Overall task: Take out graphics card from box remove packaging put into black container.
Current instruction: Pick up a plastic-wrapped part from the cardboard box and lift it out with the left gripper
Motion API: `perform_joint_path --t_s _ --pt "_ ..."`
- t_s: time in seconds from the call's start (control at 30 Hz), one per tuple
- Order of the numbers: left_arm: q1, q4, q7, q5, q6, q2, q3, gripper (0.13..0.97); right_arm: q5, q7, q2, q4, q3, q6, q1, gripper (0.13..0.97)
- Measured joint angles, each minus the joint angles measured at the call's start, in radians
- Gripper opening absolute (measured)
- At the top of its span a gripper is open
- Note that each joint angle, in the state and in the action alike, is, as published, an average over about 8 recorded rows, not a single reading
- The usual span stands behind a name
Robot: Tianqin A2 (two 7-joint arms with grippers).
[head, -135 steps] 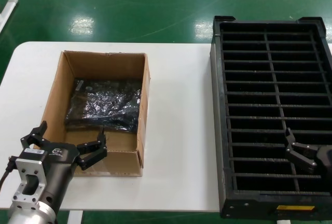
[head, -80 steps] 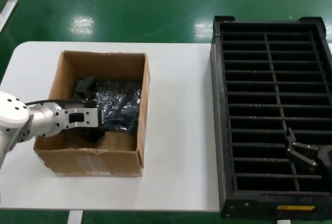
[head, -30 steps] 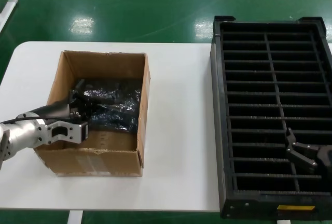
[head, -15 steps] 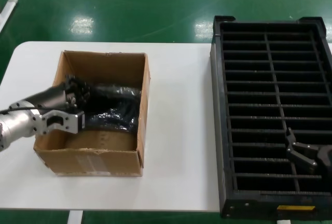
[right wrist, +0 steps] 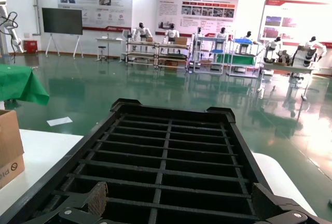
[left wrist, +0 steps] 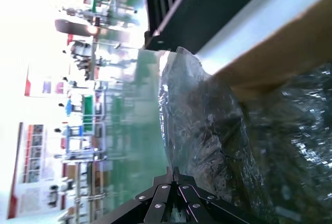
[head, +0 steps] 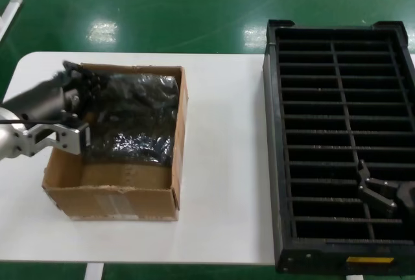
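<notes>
Left hand (head: 83, 92) clamping packaging (head: 133, 118), above box (head: 110, 196)

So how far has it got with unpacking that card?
Early on. The left gripper has pinched the packaging and is lifting it, partly above the box. The card inside cannot be made out. Unwrapping and slotting it into the black container remain. The right gripper waits open over that tray.
</notes>
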Motion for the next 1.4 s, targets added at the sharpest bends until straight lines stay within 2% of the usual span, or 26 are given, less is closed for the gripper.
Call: perform_joint_path --t_s 0.3,0.47,0.6,0.8,1.0,1.2,1.4 --pt "0.151 -0.285 -0.201 0.033 -0.04 -0.115 -0.055 0.138 0.0 0.0 0.0 0.0 0.0 0.0 0.0 0.966" --pt "0.233 -0.406 -0.276 0.034 -0.061 -0.157 -0.088 0.138 0.0 0.0 0.0 0.0 0.0 0.0 0.0 0.966" --pt "0.296 -0.478 -0.311 0.021 -0.067 -0.179 -0.104 0.138 0.0 0.0 0.0 0.0 0.0 0.0 0.0 0.966" --pt "0.373 -0.542 -0.314 -0.019 -0.056 -0.186 -0.109 0.138 0.0 0.0 0.0 0.0 0.0 0.0 0.0 0.966" --pt "0.426 -0.567 -0.279 -0.059 -0.04 -0.174 -0.107 0.138 0.0 0.0 0.0 0.0 0.0 0.0 0.0 0.966" --pt "0.448 -0.568 -0.244 -0.082 -0.033 -0.155 -0.106 0.138 0.0 0.0 0.0 0.0 0.0 0.0 0.0 0.966" --pt "0.451 -0.567 -0.236 -0.086 -0.032 -0.15 -0.106 0.138 0.0 -0.013 -0.01 0.0 0.011 -0.014 0.001 0.966"
